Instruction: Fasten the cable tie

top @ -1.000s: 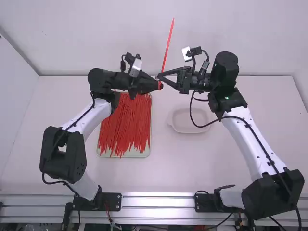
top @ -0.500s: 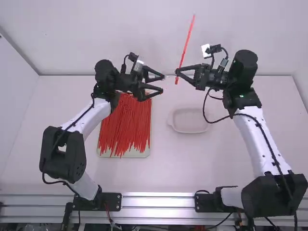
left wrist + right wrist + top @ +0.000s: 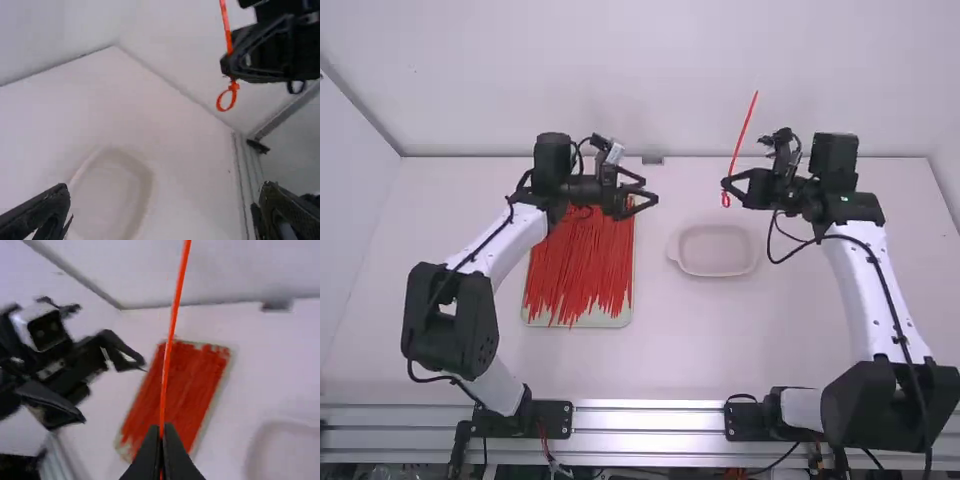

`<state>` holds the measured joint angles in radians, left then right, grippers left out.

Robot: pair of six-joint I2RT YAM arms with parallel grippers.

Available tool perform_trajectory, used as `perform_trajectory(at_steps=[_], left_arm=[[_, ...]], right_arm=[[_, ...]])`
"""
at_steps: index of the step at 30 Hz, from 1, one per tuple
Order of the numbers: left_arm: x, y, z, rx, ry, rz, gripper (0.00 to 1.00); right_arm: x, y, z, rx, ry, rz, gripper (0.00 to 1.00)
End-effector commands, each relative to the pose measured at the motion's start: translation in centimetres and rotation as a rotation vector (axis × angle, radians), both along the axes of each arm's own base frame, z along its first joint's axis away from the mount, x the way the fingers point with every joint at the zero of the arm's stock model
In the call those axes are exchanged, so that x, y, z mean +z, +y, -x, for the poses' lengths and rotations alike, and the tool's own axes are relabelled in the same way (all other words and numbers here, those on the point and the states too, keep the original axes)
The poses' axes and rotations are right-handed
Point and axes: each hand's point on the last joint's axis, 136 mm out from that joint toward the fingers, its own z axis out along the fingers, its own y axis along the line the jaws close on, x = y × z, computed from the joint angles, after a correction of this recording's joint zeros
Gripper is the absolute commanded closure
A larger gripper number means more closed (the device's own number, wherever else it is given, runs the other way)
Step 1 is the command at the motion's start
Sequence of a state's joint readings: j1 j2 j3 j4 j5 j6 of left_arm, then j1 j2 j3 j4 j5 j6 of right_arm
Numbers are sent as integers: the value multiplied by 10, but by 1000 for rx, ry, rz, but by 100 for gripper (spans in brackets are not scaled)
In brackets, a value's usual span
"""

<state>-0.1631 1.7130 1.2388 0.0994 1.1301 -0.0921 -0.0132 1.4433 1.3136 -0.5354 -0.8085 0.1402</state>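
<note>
We see the right gripper (image 3: 727, 190) raised above the white table (image 3: 440, 230), its two fingers pinched shut on a red cable tie (image 3: 741, 143). The tie is already closed into a small loop (image 3: 226, 100), which hangs just below the fingers, while its long straight tail points up and away. The loop hangs in the air near a shallow white dish (image 3: 672, 252) and does not touch it. The left gripper (image 3: 647, 193) is well apart from the tie. Its fingers are spread wide and hold nothing, and it hovers above the far end of a tray (image 3: 629, 305) heaped with loose red cable ties (image 3: 580, 255).
</note>
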Motion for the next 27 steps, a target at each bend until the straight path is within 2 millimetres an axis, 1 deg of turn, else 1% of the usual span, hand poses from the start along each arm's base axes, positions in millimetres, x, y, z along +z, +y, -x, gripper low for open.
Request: perform_trajectory(at_steps=[1, 2, 3, 5, 6, 9, 12, 14, 15, 17, 20, 25, 27], left_arm=[[-3, 10, -13, 53, -98, -75, 1], [-8, 12, -13, 57, -94, -91, 1], [-15, 20, -14, 72, -85, -120, 1], [-18, 25, -13, 76, -83, -132, 1], [-19, 33, -14, 93, -61, -136, 1], [-20, 45, -17, 118, -38, -133, 1], [-21, 57, -21, 144, -27, -132, 1], [-19, 59, -20, 139, -28, -123, 1], [-18, 58, -19, 130, -32, -115, 1], [-17, 54, -18, 121, -40, -114, 1], [-15, 54, -19, 121, -47, -112, 1], [-12, 54, -21, 133, -32, -97, 1], [-10, 54, -22, 134, -41, -92, 1]], right_arm=[[-17, -23, -11, -118, -33, 237, 100], [-25, -29, -11, -150, -11, 284, 100], [-36, -33, -10, -177, 11, 336, 100], [-43, -34, -10, -183, 18, 355, 100], [-54, -33, -9, -187, 25, 368, 100], [-72, -31, -8, -196, 48, 344, 100], [-100, -31, -5, -221, 83, 317, 100], [-113, -31, -3, -232, 95, 307, 100], [-124, -31, -1, -232, 96, 309, 100], [-137, -31, 1, -242, 96, 299, 100], [-150, -32, 2, -266, 93, 283, 100], [-157, -32, -1, -294, 72, 255, 100], [-162, -32, -5, -294, 67, 254, 100]])
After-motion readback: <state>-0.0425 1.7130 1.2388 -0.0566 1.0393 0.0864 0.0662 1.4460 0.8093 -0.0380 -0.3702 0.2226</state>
